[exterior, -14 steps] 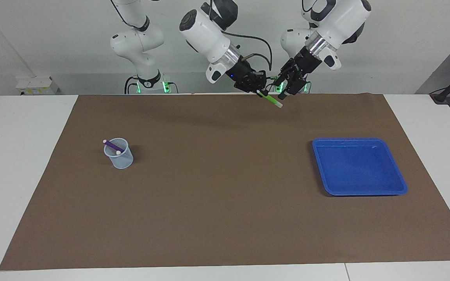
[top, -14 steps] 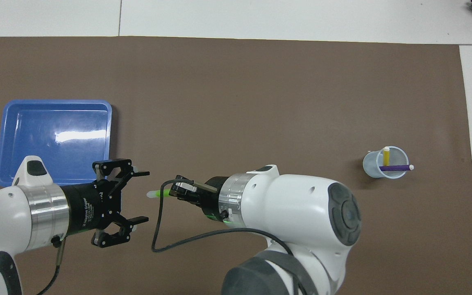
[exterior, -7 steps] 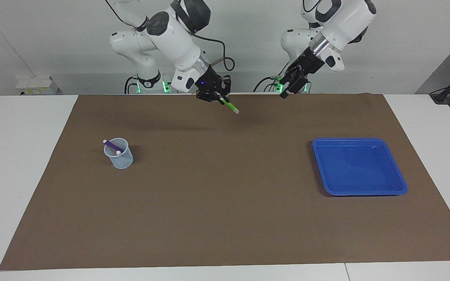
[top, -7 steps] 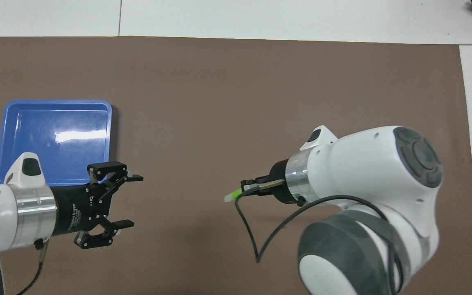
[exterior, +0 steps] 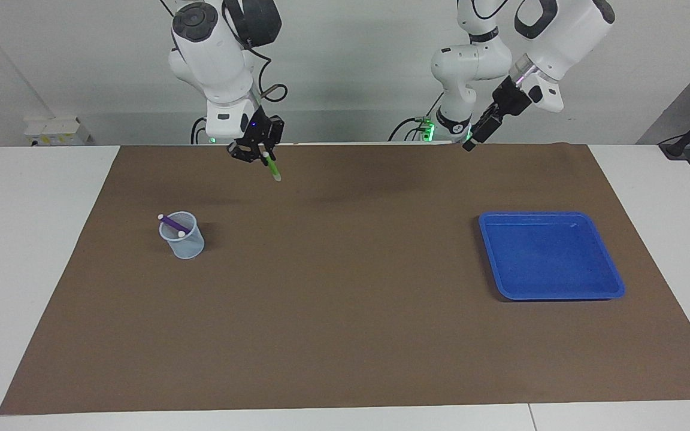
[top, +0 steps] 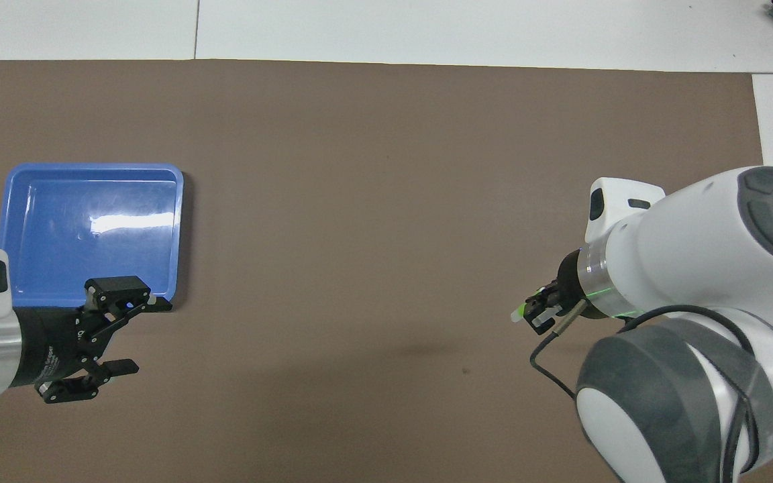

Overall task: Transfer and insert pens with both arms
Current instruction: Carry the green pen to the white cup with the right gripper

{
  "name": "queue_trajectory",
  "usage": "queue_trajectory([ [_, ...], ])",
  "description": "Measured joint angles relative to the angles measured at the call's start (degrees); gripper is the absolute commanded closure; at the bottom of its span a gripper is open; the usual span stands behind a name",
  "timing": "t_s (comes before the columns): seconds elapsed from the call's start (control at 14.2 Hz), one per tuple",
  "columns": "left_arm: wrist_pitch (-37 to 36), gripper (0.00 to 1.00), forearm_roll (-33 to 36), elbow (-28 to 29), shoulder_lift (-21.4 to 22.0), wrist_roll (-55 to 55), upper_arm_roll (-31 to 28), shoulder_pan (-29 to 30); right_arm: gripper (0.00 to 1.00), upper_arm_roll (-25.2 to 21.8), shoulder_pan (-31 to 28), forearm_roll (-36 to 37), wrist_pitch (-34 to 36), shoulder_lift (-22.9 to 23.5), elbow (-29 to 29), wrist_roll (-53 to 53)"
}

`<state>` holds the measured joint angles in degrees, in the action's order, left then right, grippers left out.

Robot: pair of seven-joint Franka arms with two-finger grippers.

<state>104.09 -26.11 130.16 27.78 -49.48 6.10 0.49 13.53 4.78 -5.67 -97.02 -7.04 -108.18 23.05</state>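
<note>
I've got the right gripper (exterior: 265,157) clamped on the green pen (exterior: 272,168) over the mat's (exterior: 345,335) robot-side edge, mid-carry; left gripper (top: 133,334) waits, jaws apart, by the tray (exterior: 611,281); next I need the tip lined up over the cup (exterior: 183,242).

One camera sits high across the desk (exterior: 21,239), facing the robots and taking in the whole brown mat (exterior: 345,335). The other hangs above the robots' end, looking steeply down and forward, closer in. Both share the mat and the blue tray (exterior: 611,281).
</note>
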Motion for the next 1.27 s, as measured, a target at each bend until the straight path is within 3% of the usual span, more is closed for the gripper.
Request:
queue_trajectory([
  [0.28,-0.35,0.0,5.6,-2.95,-0.54,5.54,0.18,0.0,1.0,-0.08,-2.11,12.51,-2.85,0.12,0.46,20.25],
  [0.63,-0.35,0.0,7.96,-5.56,-2.42,8.07,0.23,0.0,1.0,-0.34,-9.29,13.78,-14.15,1.49,-2.31,39.75],
  [1.06,-0.38,0.0,12.98,-10.42,-5.4,9.3,0.2,-0.04,1.0,-0.41,-14.64,13.45,-18.4,1.44,-8.35,41.51],
  [1.27,-3.52,0.0,15.68,-13.95,-7.54,17.38,-0.53,0.02,1.0,-0.42,-15.26,13.32,-18.46,0.14,-11.11,41.33],
])
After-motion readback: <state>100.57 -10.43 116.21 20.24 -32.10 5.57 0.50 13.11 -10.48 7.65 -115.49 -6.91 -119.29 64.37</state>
